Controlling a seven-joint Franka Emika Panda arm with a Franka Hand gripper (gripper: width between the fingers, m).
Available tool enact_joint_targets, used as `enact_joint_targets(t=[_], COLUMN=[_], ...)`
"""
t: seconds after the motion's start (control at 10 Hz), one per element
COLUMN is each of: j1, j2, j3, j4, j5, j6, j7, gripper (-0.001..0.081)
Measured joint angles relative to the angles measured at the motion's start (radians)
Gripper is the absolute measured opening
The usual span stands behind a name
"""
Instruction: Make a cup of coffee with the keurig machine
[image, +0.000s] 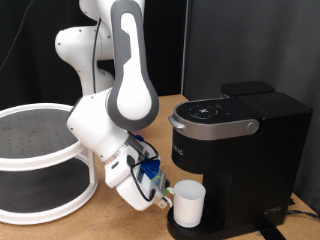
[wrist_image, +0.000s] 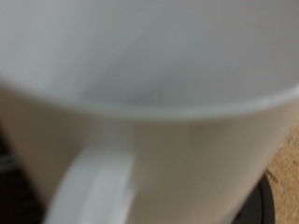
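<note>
The white mug (image: 189, 203) stands upright on the round drip tray of the black keurig machine (image: 240, 150), under its silver-grey lid handle (image: 215, 125). My gripper (image: 165, 196) is low on the exterior view's left of the mug, right against its side. In the wrist view the mug (wrist_image: 159, 65) fills almost the whole picture, very close and blurred, with its handle (wrist_image: 84, 182) towards me and a dark strip of the drip tray (wrist_image: 265, 201) beside it. My fingers do not show clearly in either view.
A white two-tier round rack (image: 35, 150) stands at the exterior view's left on the wooden table (image: 110, 225). The white arm (image: 125, 80) leans over the space between the rack and the machine. A black curtain hangs behind.
</note>
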Motion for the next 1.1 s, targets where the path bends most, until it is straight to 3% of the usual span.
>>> enact_joint_targets(t=[0.1, 0.2, 0.3, 0.7, 0.9, 1.1], j1=[-0.011, -0.022, -0.034, -0.08, -0.081, -0.1], j2=[-0.021, -0.045, -0.07, -0.191, -0.185, -0.198], j3=[-0.013, -0.025, -0.04, -0.087, -0.088, -0.107], j4=[-0.022, -0.043, -0.063, -0.131, -0.132, -0.132], j5=[-0.052, -0.101, -0.143, -0.273, -0.272, -0.282], j6=[-0.016, -0.035, -0.062, -0.144, -0.145, -0.227], j7=[0.023, 0.048, 0.069, 0.151, 0.146, 0.145], gripper=[0.0506, 0.0706, 0.0776, 0.0803, 0.0803, 0.0803])
